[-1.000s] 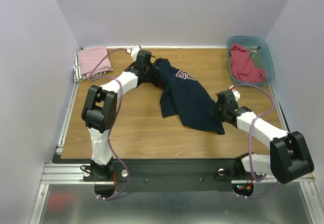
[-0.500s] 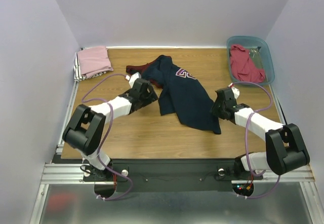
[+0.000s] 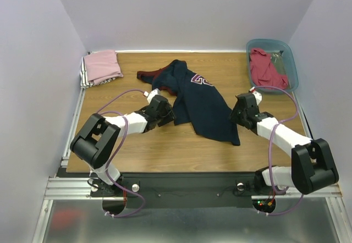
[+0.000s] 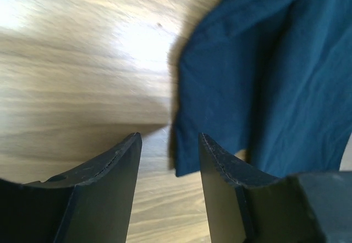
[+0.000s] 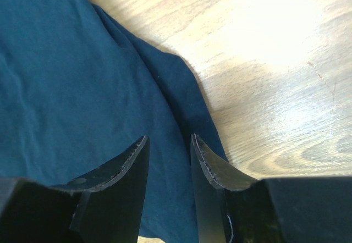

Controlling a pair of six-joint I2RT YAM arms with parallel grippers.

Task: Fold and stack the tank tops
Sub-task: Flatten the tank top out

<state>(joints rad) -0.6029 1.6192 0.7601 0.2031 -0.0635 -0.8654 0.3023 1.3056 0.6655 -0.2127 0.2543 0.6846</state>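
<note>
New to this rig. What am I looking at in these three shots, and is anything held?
Two robot arms are bolted at the near edge of a table. The wide picture looks down from above and behind: left arm on the left, right arm on the right. The close-ups come from a camera on each wrist, looking past that arm's black jaws. On the table a navy jersey lies crumpled in the middle, a folded pink top sits at the far left corner, and a red top lies in a teal bin at the far right. Both pairs of jaws stand open: the left at the jersey's near-left corner, the right over its right edge. Nothing is held.
</note>
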